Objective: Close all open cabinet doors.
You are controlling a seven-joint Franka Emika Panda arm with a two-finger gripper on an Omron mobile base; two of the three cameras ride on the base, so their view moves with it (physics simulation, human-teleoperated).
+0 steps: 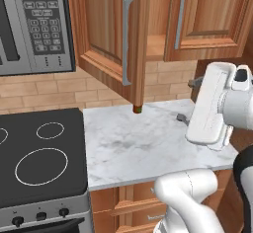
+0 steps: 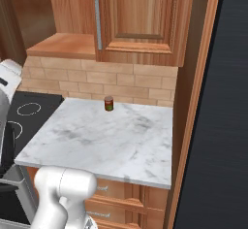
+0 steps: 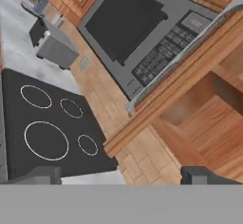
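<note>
An open door (image 1: pixel 111 34) swings out over the worktop (image 1: pixel 143 143) at upper centre of the left base view, its handle (image 1: pixel 127 40) facing the camera. Beside it at upper right a second door (image 1: pixel 207 17) looks shut. In the hand view, the open door's edge (image 3: pixel 180 83) runs diagonally below the microwave (image 3: pixel 142 33). The hand (image 3: pixel 123 175) is spread open, holding nothing. A can (image 2: pixel 109 103) stands near the backsplash.

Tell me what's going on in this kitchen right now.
A white robot arm is raised over the marble counter, beside an open cabinet door that swings out over the counter. Its end effector touches nothing yet; whether it is open is unclear. The neighbouring door looks shut. A small can stands by the backsplash.
</note>
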